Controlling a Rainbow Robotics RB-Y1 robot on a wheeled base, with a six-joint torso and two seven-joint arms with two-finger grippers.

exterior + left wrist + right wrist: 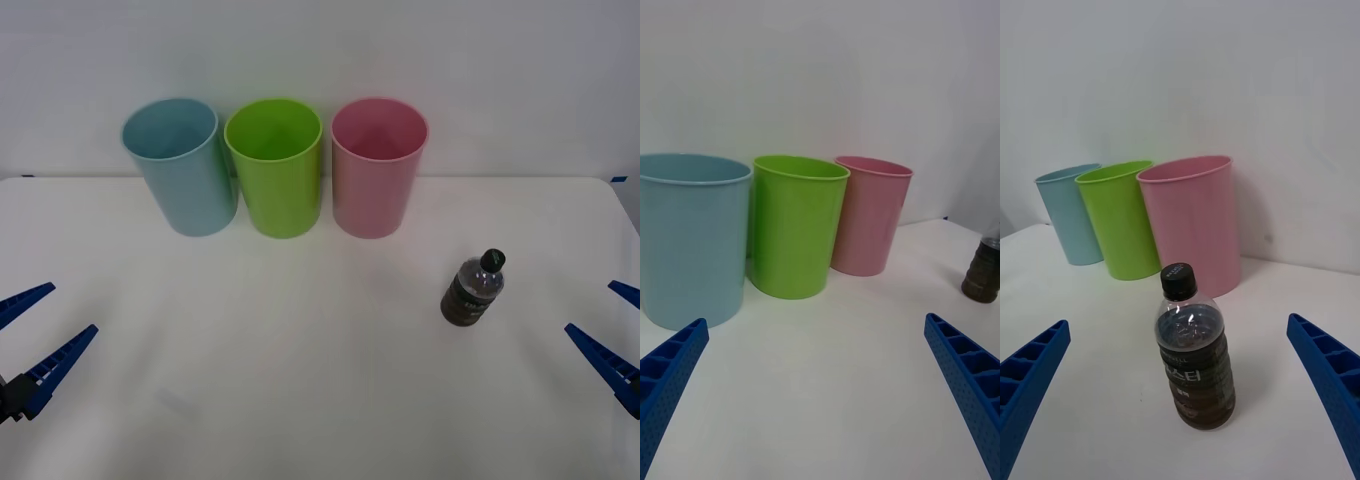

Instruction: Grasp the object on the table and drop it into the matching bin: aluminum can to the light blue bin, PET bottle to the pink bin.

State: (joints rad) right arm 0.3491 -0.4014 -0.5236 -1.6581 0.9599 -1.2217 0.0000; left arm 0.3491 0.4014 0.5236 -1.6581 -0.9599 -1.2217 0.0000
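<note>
The PET bottle (473, 290) stands upright on the white tabletop (300, 380), ahead of the right end effector (612, 325) and toward the robot's left of it, well apart from its fingers. In the right wrist view the bottle (1193, 352) sits centred between the two spread blue fingers (1030, 375), black cap on top, touching neither. The right end effector is open and holds nothing.

The pink bin (379, 165) stands beyond the bottle, farther from the right end effector, at the back of the tabletop. The lime green bin (274, 165) is just beside it, and the light blue bin (182, 165) beside that.

The left end effector (35, 320) hovers well above the tabletop at the near left edge, fingers spread wide and empty; the light blue bin (689, 236) stands ahead of it.
</note>
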